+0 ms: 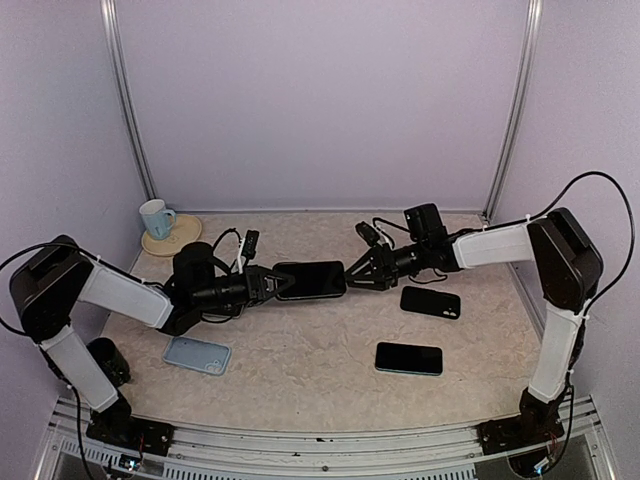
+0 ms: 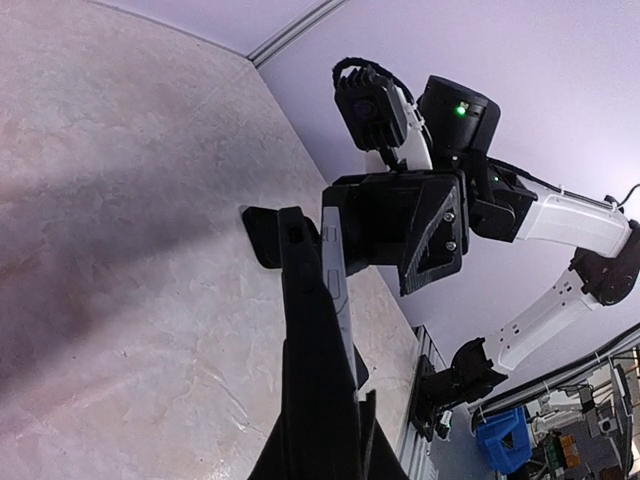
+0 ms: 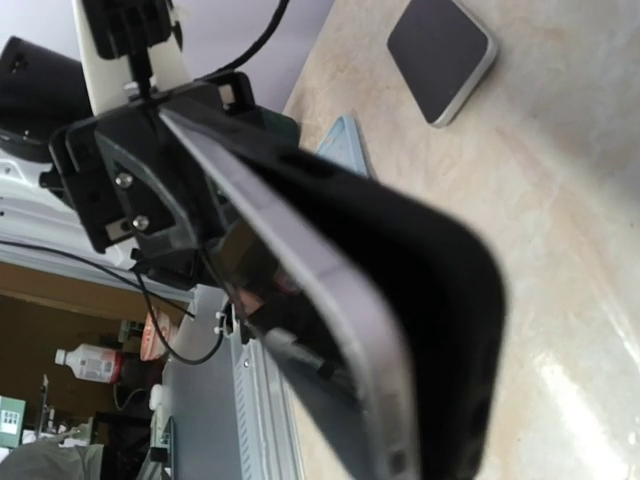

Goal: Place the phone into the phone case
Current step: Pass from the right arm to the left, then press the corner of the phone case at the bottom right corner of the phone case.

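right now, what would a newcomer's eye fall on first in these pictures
Two pincers meeting over the middle of the table: the left pincer is clamped on one end of a dark phone, with the right pincer at its other end. After that, a second phone and a third phone lying flat on the right, and a pale blue case at front left.

Four phones: one cased phone (image 1: pixel 312 280) mid-table, one black phone (image 1: pixel 430 302) right, one teal-edged phone (image 1: pixel 409 358) near right, one silver-edged dark phone under the left arm. Two cases: black case (image 3: pixel 430 290) on the middle phone, light-blue case (image 1: pixel 197 354) near left. One mug (image 1: pixel 155 218), one coaster (image 1: pixel 178 240), far left. Two arms: left arm (image 1: pixel 120 295), right arm (image 1: pixel 500 245).
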Available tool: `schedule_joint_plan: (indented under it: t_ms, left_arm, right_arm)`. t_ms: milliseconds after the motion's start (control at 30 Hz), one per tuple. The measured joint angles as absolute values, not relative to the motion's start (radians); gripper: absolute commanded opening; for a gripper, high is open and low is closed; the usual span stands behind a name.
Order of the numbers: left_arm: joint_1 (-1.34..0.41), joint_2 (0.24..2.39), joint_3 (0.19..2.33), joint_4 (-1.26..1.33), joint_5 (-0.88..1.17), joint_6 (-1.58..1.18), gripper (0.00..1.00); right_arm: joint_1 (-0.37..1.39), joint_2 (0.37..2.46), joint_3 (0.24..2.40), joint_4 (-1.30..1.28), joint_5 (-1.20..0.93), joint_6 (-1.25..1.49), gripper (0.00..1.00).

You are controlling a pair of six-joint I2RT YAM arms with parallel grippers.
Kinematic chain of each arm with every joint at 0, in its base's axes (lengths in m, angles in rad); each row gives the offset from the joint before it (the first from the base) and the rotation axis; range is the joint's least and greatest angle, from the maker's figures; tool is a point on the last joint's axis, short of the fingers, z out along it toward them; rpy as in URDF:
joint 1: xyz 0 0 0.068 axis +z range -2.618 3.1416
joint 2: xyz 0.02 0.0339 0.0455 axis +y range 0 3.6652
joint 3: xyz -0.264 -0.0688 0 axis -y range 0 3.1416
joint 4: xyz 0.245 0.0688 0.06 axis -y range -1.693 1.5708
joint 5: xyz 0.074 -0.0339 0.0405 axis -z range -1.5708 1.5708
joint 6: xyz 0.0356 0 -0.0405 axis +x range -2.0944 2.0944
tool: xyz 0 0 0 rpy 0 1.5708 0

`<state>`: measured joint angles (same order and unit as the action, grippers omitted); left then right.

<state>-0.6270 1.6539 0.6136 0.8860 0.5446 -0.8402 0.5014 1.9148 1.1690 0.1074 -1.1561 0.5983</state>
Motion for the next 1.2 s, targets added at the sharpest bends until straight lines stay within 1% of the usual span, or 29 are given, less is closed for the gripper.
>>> schedule_joint_plan:
  t_ms: [300,567,733,967,1100,1200]
  left_arm:
    - [-0.627,1.575,0.598,0.885,0.63,-0.775,0.0]
    - [-0.622,1.534,0.586,0.883,0.714,-0.728,0.0]
    - [-0.622,1.529,0.578,0.882,0.744,-0.724,0.0]
    - [-0.622,1.53,0.57,0.932,0.793,-0.748,0.0]
    - [-0.622,1.531,0.57,0.955,0.81,-0.758,0.0]
    - [-0.622,1.531,0.57,0.958,0.813,-0.759,0.0]
  right_arm:
    - [0.496,1.865,1.161,0.091,-1.181,0.566,0.52]
    - [0.494,1.813,1.113,0.195,-1.265,0.624,0.52]
    - [0.495,1.806,1.065,0.33,-1.319,0.717,0.53]
    - [0.511,1.806,1.065,0.393,-1.348,0.776,0.52]
    - [0.526,1.807,1.072,0.405,-1.355,0.788,0.5]
    - [0.536,1.814,1.089,0.406,-1.36,0.788,0.43]
